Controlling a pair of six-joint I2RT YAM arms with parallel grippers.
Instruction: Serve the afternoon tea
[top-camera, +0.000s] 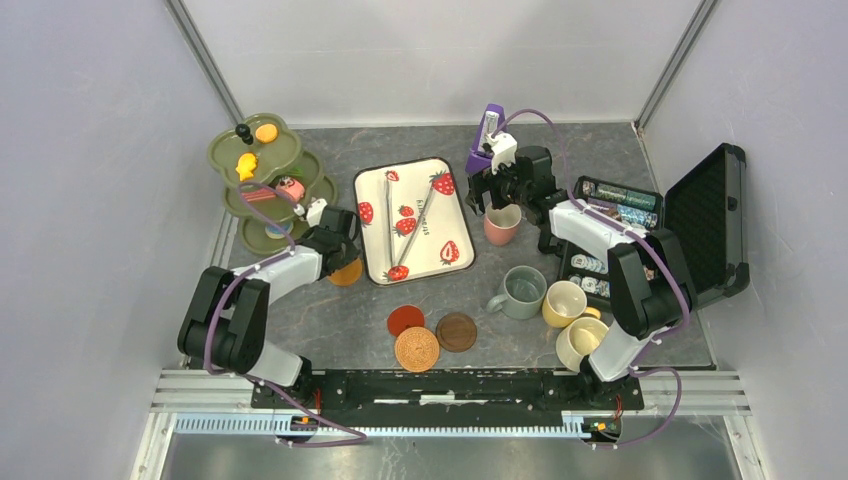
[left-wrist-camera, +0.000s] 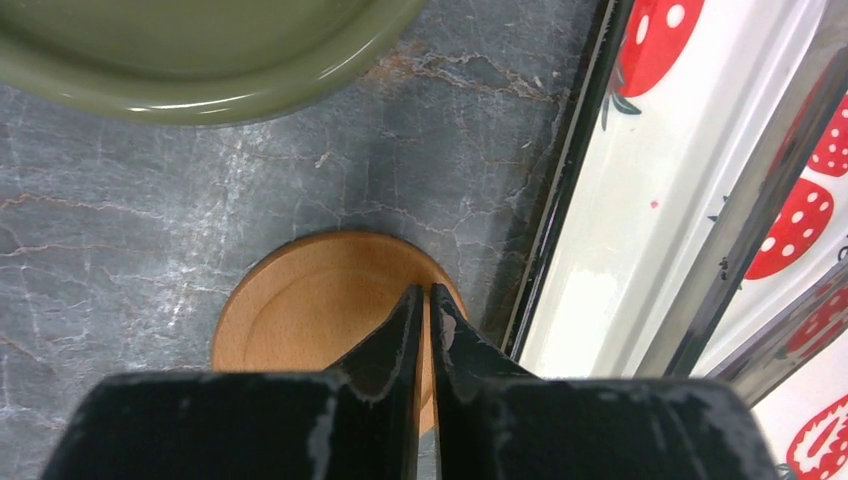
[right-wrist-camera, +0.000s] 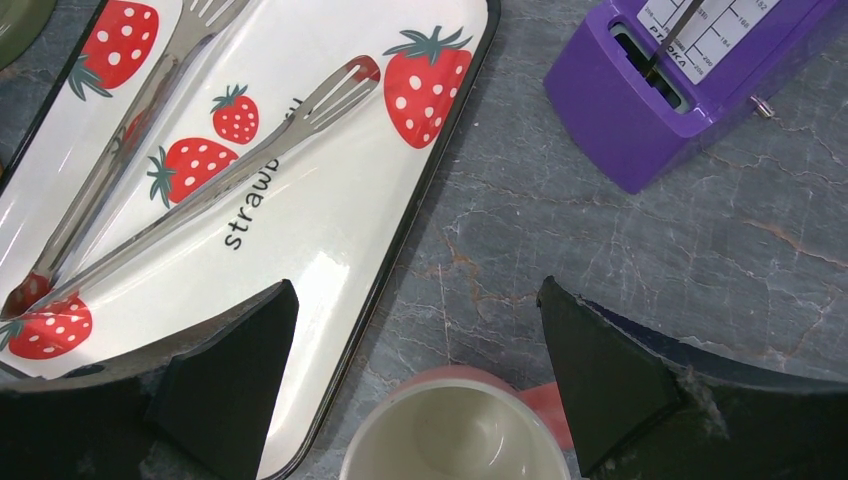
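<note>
My left gripper (top-camera: 343, 258) is shut, its tips (left-wrist-camera: 424, 292) low over a light wooden coaster (left-wrist-camera: 300, 310) that lies flat on the table between the olive-green tiered stand (top-camera: 225, 150) and the strawberry tray (top-camera: 470, 245). My right gripper (top-camera: 490, 197) is open (right-wrist-camera: 416, 288) just above the pink mug (right-wrist-camera: 455, 435), which stands upright with its handle by the right finger. The grey-green mug (top-camera: 522, 291), yellow mug (top-camera: 565, 302) and cream mug (top-camera: 580, 340) stand at the front right. Red (top-camera: 405, 320), brown (top-camera: 456, 332) and woven (top-camera: 417, 349) coasters lie at the front centre. Toy pastries (top-camera: 246, 165) sit on the stand.
The strawberry tray (right-wrist-camera: 330, 230) holds one pair of metal tongs. A purple metronome (top-camera: 487, 140) stands just behind my right gripper and shows in the right wrist view (right-wrist-camera: 680, 90). An open black case (top-camera: 700, 220) of small packets fills the right side. The stand's rim (left-wrist-camera: 200, 95) is close ahead of my left gripper.
</note>
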